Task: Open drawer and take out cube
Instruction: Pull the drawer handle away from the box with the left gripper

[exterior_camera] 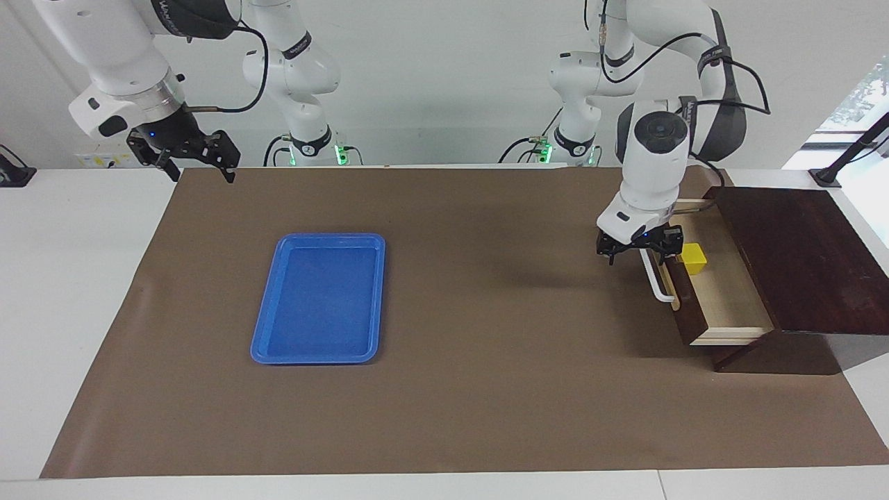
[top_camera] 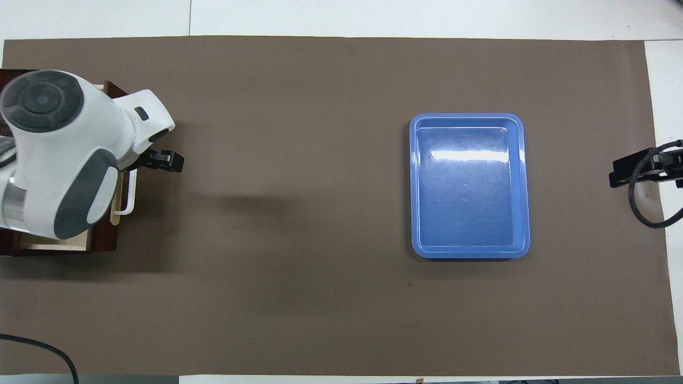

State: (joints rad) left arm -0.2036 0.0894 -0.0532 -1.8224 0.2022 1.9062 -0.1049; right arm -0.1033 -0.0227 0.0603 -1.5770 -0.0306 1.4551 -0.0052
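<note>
Brown mat (exterior_camera: pixel 486 389) is spread over the white table (exterior_camera: pixel 69 312), filling the near part of the facing view. Blue plastic tray (exterior_camera: pixel 318 298) is laid flat on the mat toward the right arm's end, at about 9 o'clock from mat centre in the facing view; nothing is held in it. Dark brown drawer (exterior_camera: pixel 722 292) is seen pulled out of its dark box (exterior_camera: pixel 792 257) at the left arm's end, at about 3 o'clock from mat centre in that view. Pale wood interior is exposed. Yellow cube (exterior_camera: pixel 694 257) is sat inside the drawer, on its floor, in the part nearer the robots, close to the front panel. White bar handle (exterior_camera: pixel 656 278) is mounted on the drawer front, facing the tray. Left gripper (exterior_camera: pixel 639 251) is moving above and just beyond the handle's robot-side end, fingers spread; contact with the bar cannot be told. In the overhead view the drawer (top_camera: pixel 101 240) is mostly covered by the left arm, and the cube is hidden. Right gripper (exterior_camera: pixel 198 167) is held raised, waiting over the mat's edge at the right arm's end, fingers spread, nothing between them.
</note>
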